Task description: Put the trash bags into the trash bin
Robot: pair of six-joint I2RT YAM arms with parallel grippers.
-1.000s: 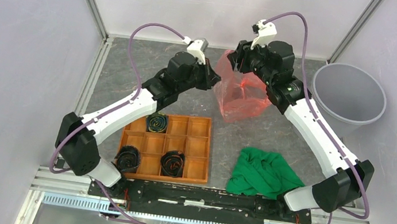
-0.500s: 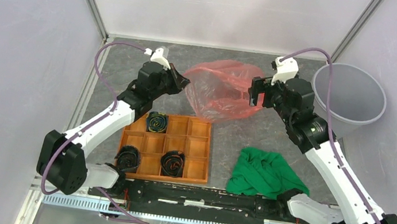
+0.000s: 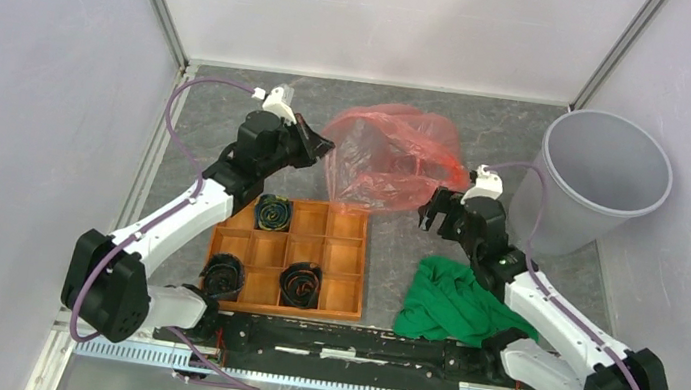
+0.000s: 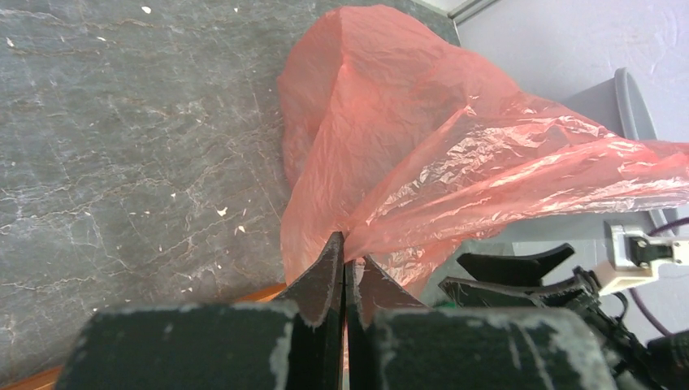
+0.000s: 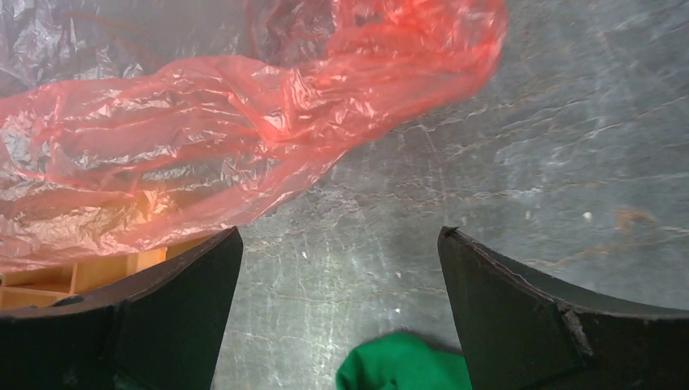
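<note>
The left fingers (image 4: 321, 280) pinch the left edge of the red trash bag (image 3: 392, 156), which billows at the far middle of the worktop (image 3: 232, 109). The right fingers (image 5: 179, 276) gape wide, empty, just near of its right side. The grey bin (image 3: 550, 222) stands far right. Advisable: grip the loose right edge, then lift it clear of the rim.

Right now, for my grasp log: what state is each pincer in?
Left pincer: closed on the red trash bag.
Right pincer: open, holding nothing.
</note>
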